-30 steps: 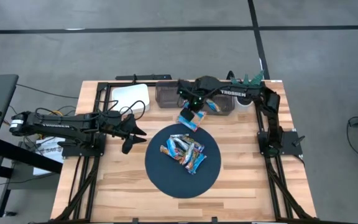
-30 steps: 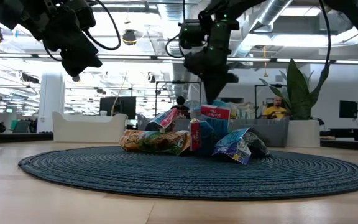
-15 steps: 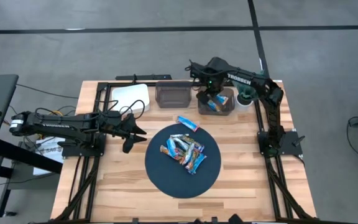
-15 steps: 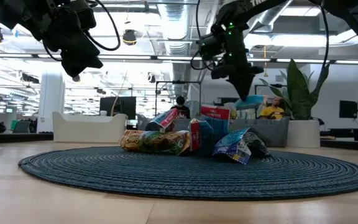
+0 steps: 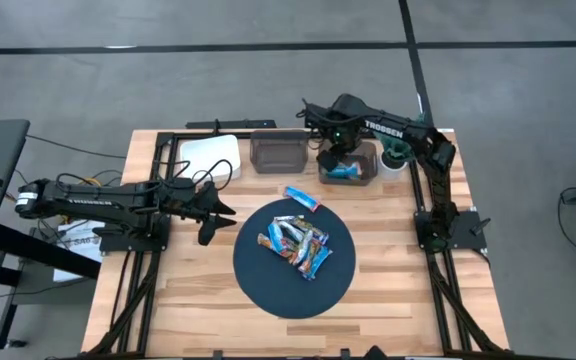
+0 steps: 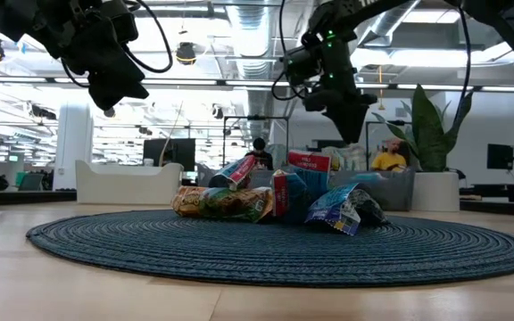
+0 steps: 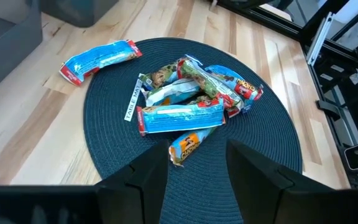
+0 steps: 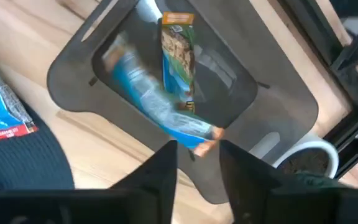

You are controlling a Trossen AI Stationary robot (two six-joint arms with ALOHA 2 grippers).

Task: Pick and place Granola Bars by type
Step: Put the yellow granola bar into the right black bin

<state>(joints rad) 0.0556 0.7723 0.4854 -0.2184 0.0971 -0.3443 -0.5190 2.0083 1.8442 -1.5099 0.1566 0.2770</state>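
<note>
Upper right of the high view, right gripper [image 5: 339, 160] open over dark bin [image 5: 371, 178], two bars inside; pile [image 5: 296, 245] on mat [image 5: 258, 285] remains; left gripper [image 5: 206, 212] idle, narrowly open.

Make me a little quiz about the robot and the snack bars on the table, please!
1. True or false: the right pincer is above the dark bin at the back of the table.
2. Where does the lone blue bar lie?
A. inside the clear bin
B. on the wood, at the edge of the round mat
C. in the left pincer
3. Fill in: the pile of bars rests on the round ____.

Key: 1 true. 2 B. 3 mat.
</note>
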